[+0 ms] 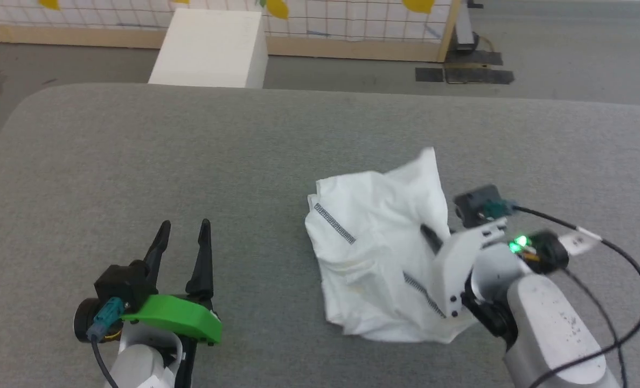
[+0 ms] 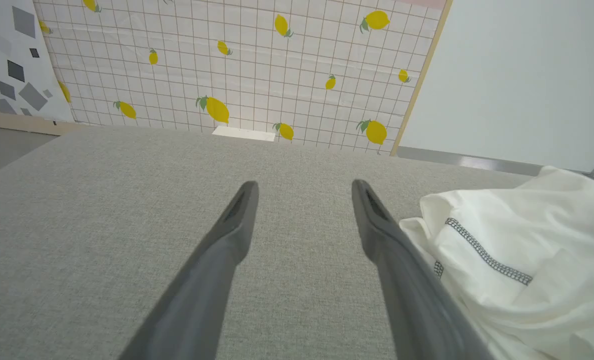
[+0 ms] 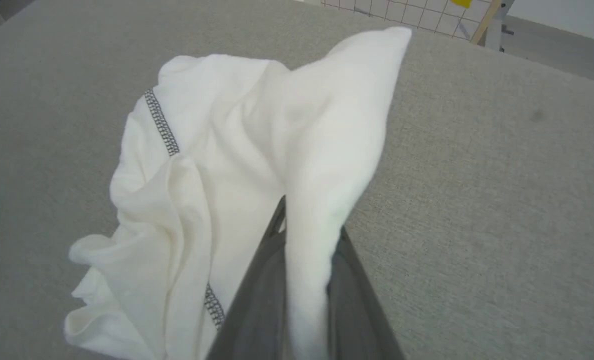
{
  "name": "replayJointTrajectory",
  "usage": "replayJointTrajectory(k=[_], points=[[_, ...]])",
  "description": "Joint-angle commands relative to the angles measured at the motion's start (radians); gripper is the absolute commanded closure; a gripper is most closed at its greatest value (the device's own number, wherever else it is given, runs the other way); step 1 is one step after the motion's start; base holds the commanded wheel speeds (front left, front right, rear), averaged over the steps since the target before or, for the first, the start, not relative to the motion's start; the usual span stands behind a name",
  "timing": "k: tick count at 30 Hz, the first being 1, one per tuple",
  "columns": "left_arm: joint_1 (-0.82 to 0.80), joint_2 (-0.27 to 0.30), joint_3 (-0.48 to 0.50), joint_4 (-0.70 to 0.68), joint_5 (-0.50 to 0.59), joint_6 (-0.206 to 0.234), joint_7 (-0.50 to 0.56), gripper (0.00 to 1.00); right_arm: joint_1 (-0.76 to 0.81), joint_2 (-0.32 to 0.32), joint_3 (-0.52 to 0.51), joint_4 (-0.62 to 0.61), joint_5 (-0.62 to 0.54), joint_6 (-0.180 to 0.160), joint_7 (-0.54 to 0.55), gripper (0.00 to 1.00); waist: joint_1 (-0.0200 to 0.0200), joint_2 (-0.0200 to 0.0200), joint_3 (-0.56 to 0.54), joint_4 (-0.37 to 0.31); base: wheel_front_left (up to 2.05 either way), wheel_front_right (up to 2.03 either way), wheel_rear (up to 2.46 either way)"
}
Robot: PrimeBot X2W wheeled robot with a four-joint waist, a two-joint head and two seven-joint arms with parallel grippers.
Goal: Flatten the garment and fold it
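Grey woven upholstery [image 1: 190,151] covers the wide work surface, with a lemon-print grid panel [image 2: 237,65] and a white box [image 1: 212,48] behind it. Task item, a white shirt [image 1: 374,253], lies in a crumpled heap right of centre on the upholstery. No part is flat yet; a grey stitched seam [image 1: 333,223] shows on its left part. Right gripper [image 3: 309,220] is at the heap's right side, jaws narrowed onto a fold of the white fabric. Its wrist view shows cloth pinched between the two dark fingers and rising to a peak [image 3: 377,55] beyond them. Left gripper [image 1: 185,222] hovers well above the table at the left, jaws wide, holding nothing. It is well apart from the shirt in the head view, though its own wrist view has the shirt's edge just beside one finger. Step in hand, my read: first grab to open the heap out. To do it well, the pinch should hold an edge or a single layer, not a bunched wad; can't tell which from here. Lift slowly, up and away to the right, so the rest drags and unrolls rather than rising as a lump. Left gripper should then take the opposite edge near the seam, so both can pull the fabric taut. Cloth looks thin and likely slips from a shallow pinch; a hard tug may flip the heap instead of spreading it.
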Motion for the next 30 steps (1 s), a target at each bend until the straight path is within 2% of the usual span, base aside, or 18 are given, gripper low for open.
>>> replayJointTrajectory(k=[1,5,9,14,21,26,30], points=[[0.007,-0.006,0.004,-0.008,-0.003,-0.007,-0.005,0.0,-0.017,-0.017,0.021,-0.057,-0.062,-0.002,0.043,1.0,-0.0001,0.0,0.004,-0.031,0.0,0.0,0.0],[0.0,-0.008,0.01,-0.017,0.0,-0.007,-0.005,0.0,-0.027,-0.111,0.085,-0.198,-0.164,-0.002,0.159,1.0,-0.0001,0.0,0.018,-0.081,0.0,0.0,0.0],[-0.009,-0.008,0.014,-0.03,0.007,-0.007,-0.005,0.0,-0.049,-0.22,0.111,-0.275,-0.168,-0.002,0.224,1.0,-0.0001,0.0,0.045,-0.15,0.0,0.0,0.0],[-0.036,0.002,0.012,-0.05,0.02,-0.007,-0.005,0.0,-0.09,-0.353,0.114,-0.295,-0.146,-0.002,0.252,1.0,-0.0001,0.0,0.096,-0.251,0.0,0.0,0.0],[-0.103,0.033,-0.002,-0.073,0.04,-0.007,-0.005,0.0,-0.157,-0.447,0.062,-0.193,-0.126,-0.002,0.195,1.0,-0.0001,0.0,0.195,-0.37,0.0,0.0,0.0],[-0.164,0.067,-0.017,-0.096,0.058,-0.007,0.002,0.0,-0.229,-0.489,0.009,-0.046,-0.142,-0.002,0.1,1.0,-0.0001,0.0,0.281,-0.416,0.0,0.0,0.0],[-0.204,0.095,-0.026,-0.127,0.069,-0.007,0.03,0.0,-0.298,-0.505,-0.025,0.069,-0.166,-0.002,0.005,1.0,-0.0001,0.0,0.343,-0.428,0.0,0.0,0.0]])
